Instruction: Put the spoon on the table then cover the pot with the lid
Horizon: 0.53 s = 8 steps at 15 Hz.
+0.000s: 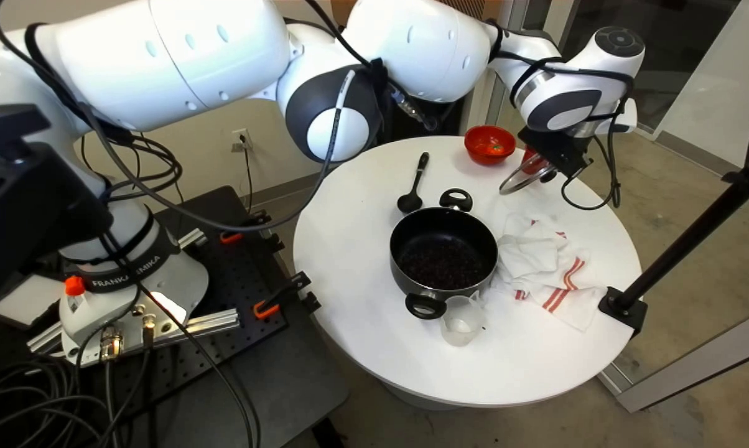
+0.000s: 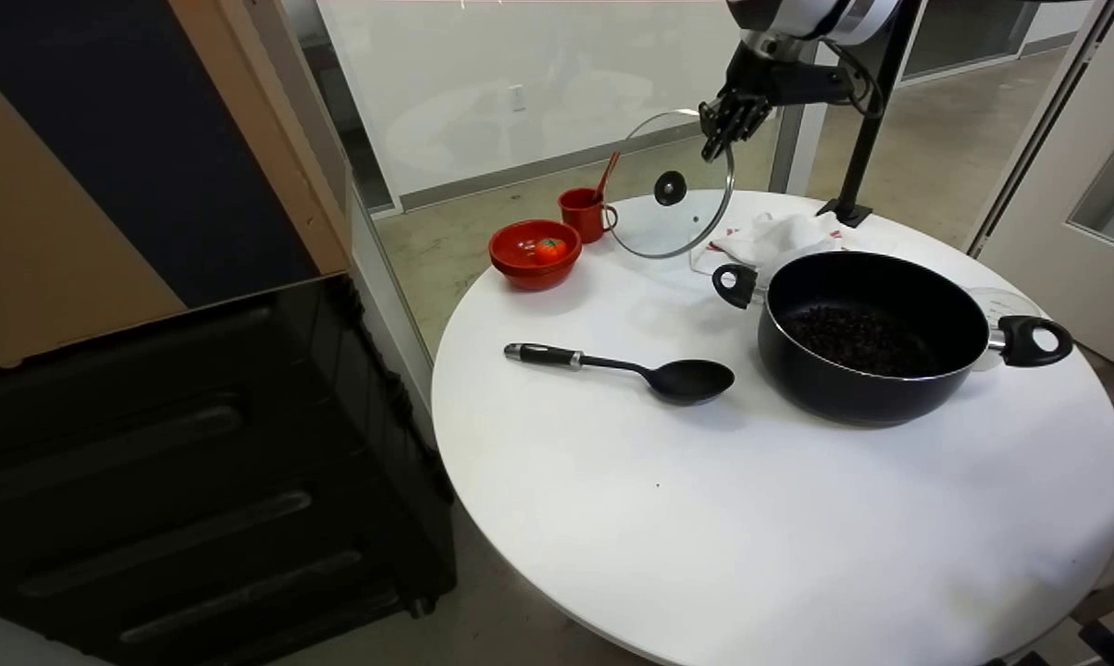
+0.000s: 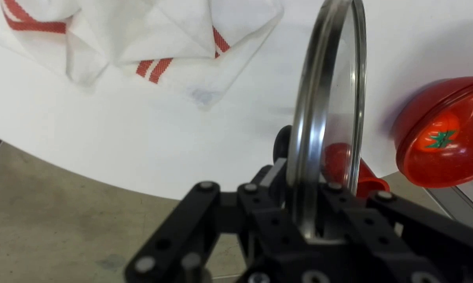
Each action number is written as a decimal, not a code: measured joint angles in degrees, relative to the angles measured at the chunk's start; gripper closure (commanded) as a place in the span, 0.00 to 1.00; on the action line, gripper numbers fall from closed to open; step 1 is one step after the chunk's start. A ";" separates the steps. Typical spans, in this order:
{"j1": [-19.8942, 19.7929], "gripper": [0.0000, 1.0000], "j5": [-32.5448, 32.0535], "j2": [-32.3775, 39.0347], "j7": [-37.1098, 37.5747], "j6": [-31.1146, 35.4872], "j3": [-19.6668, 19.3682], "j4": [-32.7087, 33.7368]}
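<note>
Pincer [image 2: 725, 139] out there grips the glass lid [image 2: 670, 189] by its rim, steeply tilted, while the uncovered pot [image 2: 835, 393] sits lower on the worktop [image 2: 751, 555], back toward the robot's base [image 1: 175, 280].

On table [image 2: 751, 527]: pot [image 2: 839, 396]. Relative to pot, in an exterior view: spoon [image 2: 677, 380] left; towel [image 2: 779, 239] behind; measuring cup [image 2: 1006, 301] behind right; tomato [image 2: 550, 251] in bowl [image 2: 534, 277], mug [image 2: 580, 217], lid [image 2: 673, 220] in gripper [image 2: 722, 148]: all behind left.

Glossy white arm [image 1: 219, 62], dark cables [image 1: 250, 228], black hand [image 2: 724, 134], silvery screws [image 3: 250, 187].
</note>
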 measured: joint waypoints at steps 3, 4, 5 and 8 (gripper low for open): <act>0.32 0.97 -0.15 -1.36 0.00 0.59 -0.69 -0.01; 0.55 0.97 -0.37 -1.86 0.00 0.69 -1.01 -0.02; 0.83 0.97 -0.68 -2.38 0.00 0.70 -1.32 -0.05; 1.85 0.97 -1.40 -3.60 -0.09 0.69 -1.83 -0.18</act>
